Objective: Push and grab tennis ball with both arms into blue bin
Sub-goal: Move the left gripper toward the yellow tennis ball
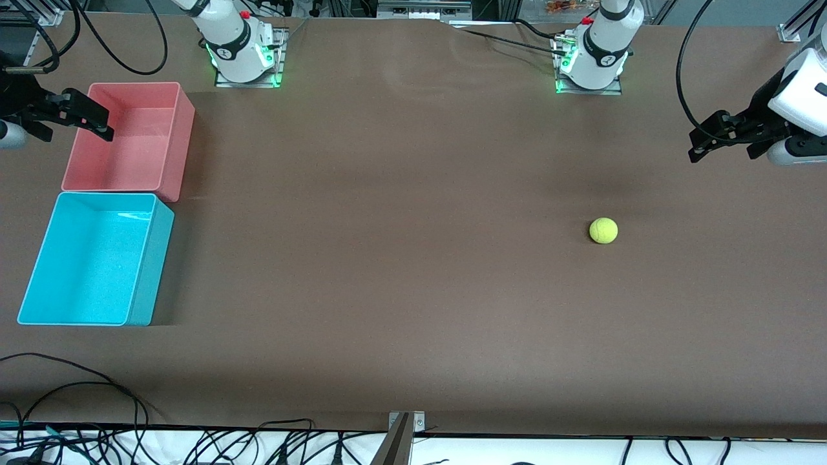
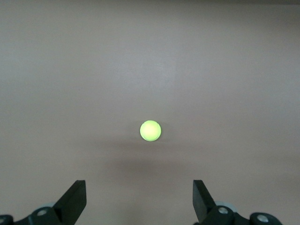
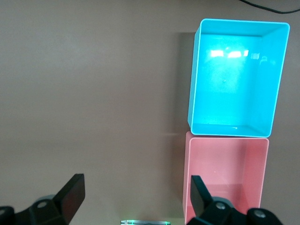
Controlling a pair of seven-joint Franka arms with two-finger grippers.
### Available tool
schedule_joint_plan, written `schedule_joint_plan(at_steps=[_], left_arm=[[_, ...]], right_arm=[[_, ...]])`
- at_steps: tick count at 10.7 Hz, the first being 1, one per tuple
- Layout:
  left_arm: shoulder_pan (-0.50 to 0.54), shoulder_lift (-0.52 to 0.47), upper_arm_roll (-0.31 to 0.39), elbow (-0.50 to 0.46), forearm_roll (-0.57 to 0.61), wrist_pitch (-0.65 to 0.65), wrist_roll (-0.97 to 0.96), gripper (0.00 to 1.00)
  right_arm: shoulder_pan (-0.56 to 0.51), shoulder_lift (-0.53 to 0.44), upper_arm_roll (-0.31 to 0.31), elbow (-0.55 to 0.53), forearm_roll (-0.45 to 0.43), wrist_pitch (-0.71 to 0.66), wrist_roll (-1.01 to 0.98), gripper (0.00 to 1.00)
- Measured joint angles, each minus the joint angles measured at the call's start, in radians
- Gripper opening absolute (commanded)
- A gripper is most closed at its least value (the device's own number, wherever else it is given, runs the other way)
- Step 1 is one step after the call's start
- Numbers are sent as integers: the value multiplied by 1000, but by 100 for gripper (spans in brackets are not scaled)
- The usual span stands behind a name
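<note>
The yellow-green tennis ball rests on the brown table toward the left arm's end. My left gripper hangs open above the table's end near it, with the ball well clear of its fingers. The blue bin stands empty at the right arm's end, nearer the front camera than the pink bin. Over the pink bin's outer edge my right gripper is open and holds nothing.
The two bins touch along one side. Both arm bases with green lights stand along the edge farthest from the front camera. Black cables lie along the edge nearest it. A wide stretch of bare tabletop separates ball and bins.
</note>
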Motion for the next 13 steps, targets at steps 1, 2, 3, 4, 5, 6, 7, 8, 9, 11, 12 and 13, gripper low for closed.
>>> schedule_joint_plan(at_steps=[1, 2, 3, 4, 5, 6, 7, 8, 9, 11, 12, 13], left_arm=[[0, 0, 0, 0, 0, 0, 0, 100], [-1, 0, -1, 0, 0, 0, 0, 100], [-3, 0, -2, 0, 0, 0, 0, 100], [-4, 1, -3, 0, 0, 0, 0, 100], [-5, 9, -4, 0, 0, -3, 0, 100], [-4, 21, -4, 0, 1, -4, 0, 100], [-2, 32, -4, -5, 1, -5, 0, 100], [0, 40, -3, -19, 1, -6, 0, 100], [2, 49, -3, -41, 4, -5, 0, 100], [4, 62, -2, -86, 5, 28, 0, 100], [4, 63, -2, -99, 6, 51, 0, 100], [4, 63, -2, -119, 6, 89, 0, 100]], right_arm=[[-7, 0, -1, -1, 4, 4, 1, 100], [-23, -1, -2, -11, 19, 13, 3, 100], [-43, -1, -3, -26, 32, 27, 2, 100], [-56, -1, -3, -39, 39, 34, 2, 100], [-61, -1, -3, -51, 39, 41, -1, 100], [-61, -2, -2, -61, 39, 52, -1, 100], [-61, -7, -1, -70, 39, 65, -1, 100], [-61, -12, -1, -75, 29, 72, -1, 100], [-61, -15, -1, -77, 20, 76, -2, 100], [-61, -16, -1, -77, 4, 80, -4, 100], [-61, -16, -2, -78, -1, 89, -23, 100], [-62, -16, -3, -79, -1, 96, -34, 100]])
